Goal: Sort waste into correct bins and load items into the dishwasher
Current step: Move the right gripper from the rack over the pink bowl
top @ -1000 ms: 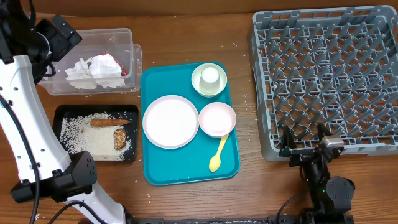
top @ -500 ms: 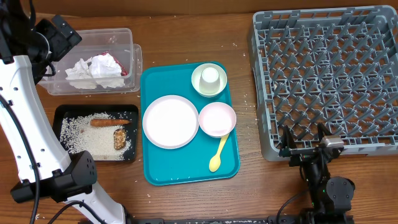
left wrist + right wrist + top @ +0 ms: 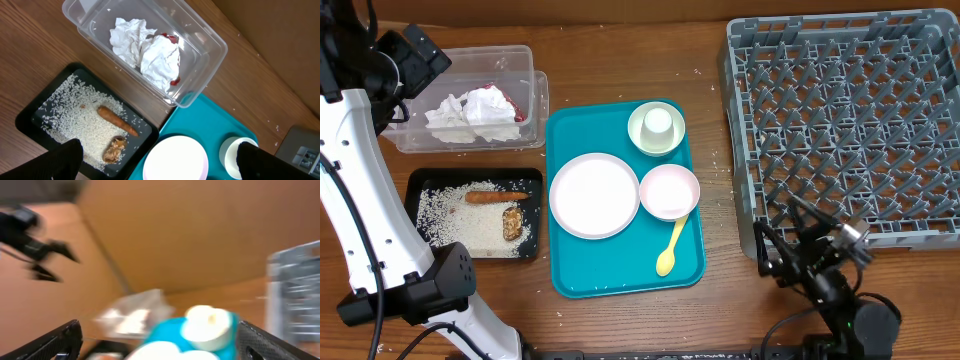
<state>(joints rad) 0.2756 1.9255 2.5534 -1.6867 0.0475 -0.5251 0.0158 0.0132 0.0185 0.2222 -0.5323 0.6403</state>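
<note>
Waste sits in the two bins on the left arm's side of the wooden tabletop (image 3: pixel 620 50), and I judge this half of the job as done. The crumpled white paper napkin (image 3: pixel 470 112) and the glossy red snack wrapper (image 3: pixel 171 38) lie in the clear plastic tub (image 3: pixel 525 60). The orange carrot-like stick (image 3: pixel 495 197), the brown crumbly chunk (image 3: pixel 512 224) and the scattered rice grains (image 3: pixel 445 215) lie in the shallow black tray (image 3: pixel 413 200), so dry rubbish is kept apart from food. The dishes wait together on the flat teal tray (image 3: pixel 620 275), probably so that an arm can reach each one: a smooth round plate (image 3: pixel 594 195), a pinkish bowl (image 3: pixel 669 191) just beside it, a pale bowl (image 3: pixel 638 138) with a small white cup (image 3: pixel 659 121) inside, and a pale yellow plastic spoon (image 3: pixel 671 250) near the front edge. The grey peg rack (image 3: pixel 840 110) holds nothing yet. The left pincer (image 3: pixel 159 147) hangs above the bins, fully released and empty. The right pincer (image 3: pixel 788 232) is also spread wide with nothing in it, at the rack's near corner, and its own view is blurred.
</note>
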